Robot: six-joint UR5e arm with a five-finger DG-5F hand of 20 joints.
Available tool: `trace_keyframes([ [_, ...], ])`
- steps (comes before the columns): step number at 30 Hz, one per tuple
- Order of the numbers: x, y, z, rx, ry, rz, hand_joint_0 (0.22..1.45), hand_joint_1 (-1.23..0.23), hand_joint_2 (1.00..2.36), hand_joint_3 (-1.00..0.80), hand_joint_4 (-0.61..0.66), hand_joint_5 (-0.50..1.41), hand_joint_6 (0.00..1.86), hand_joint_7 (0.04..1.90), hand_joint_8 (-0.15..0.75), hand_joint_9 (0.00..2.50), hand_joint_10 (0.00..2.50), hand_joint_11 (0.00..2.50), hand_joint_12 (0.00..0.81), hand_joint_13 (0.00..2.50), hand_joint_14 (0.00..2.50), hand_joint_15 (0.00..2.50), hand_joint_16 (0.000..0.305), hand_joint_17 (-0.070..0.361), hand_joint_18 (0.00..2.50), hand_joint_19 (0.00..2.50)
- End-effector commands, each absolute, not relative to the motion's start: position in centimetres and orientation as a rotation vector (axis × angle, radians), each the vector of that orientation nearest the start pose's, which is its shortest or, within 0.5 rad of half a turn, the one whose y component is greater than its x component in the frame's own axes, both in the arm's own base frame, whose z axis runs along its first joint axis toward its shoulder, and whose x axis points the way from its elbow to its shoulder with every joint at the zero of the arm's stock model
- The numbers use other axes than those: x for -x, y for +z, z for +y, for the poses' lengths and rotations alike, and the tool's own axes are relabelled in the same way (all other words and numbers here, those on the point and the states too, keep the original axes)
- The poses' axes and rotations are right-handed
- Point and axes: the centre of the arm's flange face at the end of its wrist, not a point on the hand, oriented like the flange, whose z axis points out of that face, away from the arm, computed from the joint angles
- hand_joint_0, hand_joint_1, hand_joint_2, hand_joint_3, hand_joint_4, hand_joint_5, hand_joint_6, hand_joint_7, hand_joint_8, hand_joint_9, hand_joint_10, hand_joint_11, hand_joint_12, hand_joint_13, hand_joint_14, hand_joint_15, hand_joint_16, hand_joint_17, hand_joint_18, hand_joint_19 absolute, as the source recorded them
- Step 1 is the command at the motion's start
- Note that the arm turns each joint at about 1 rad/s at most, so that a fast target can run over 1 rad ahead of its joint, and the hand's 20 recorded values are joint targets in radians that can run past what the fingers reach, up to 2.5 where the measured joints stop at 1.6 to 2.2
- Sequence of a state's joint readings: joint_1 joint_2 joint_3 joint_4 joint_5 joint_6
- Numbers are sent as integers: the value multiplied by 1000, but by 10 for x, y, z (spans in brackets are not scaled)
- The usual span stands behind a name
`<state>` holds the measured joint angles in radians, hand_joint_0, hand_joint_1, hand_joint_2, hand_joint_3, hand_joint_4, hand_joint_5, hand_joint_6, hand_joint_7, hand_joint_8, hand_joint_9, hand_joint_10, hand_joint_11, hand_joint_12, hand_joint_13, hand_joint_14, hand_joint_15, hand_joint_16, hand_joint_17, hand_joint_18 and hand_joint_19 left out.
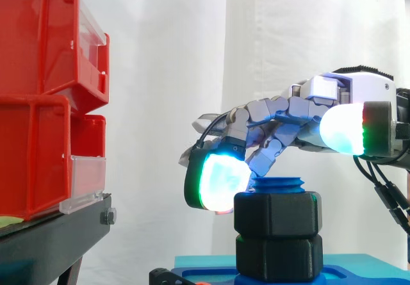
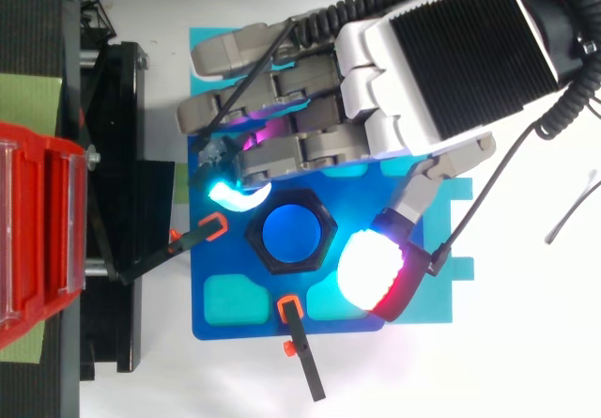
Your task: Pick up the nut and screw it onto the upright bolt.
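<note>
**Nut already sitting on the upright bolt, hand loose about it**

The nut is seen threaded over the blue bolt, whose top thread shows just above it. It rests on a second black hexagonal piece of like shape. The hand is held over it, unclenched. One glowing finger pad lies against the nut's upper left edge, while the thumb pad is raised clear above it, so nothing is clamped.

The nut is judged to be light, rigid plastic, not fragile, and somewhat smooth. It is best taken across two opposite flats, where the pads can bear squarely and turn it; the corners would be expected to slip.

Counted: one bolt, two stacked hexagonal pieces, one blue base plate, two black clamps, two red bins stacked at the left.
</note>
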<state>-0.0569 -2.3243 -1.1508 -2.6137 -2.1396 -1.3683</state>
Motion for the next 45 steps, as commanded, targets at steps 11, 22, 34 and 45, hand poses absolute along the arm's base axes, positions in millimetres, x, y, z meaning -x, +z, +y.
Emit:
trace_keyframes([
  [11,-754,257,-126,297,510,1401,540,-156,1000,-500,204,56,503,1296,256,1046,0,0,217,596,0,0,16,36,171,0],
  [22,-753,258,-135,298,504,1393,544,-181,1000,-500,155,92,501,1438,238,1324,0,0,174,768,0,0,11,24,370,0],
  [34,-755,264,-138,314,501,1363,537,-162,1000,-500,166,57,502,1337,251,1334,0,0,182,767,0,0,12,27,371,0],
  [45,-759,276,-141,329,497,1337,519,-128,1000,-500,260,-57,504,852,230,1095,0,0,226,605,0,0,21,48,224,0],
])
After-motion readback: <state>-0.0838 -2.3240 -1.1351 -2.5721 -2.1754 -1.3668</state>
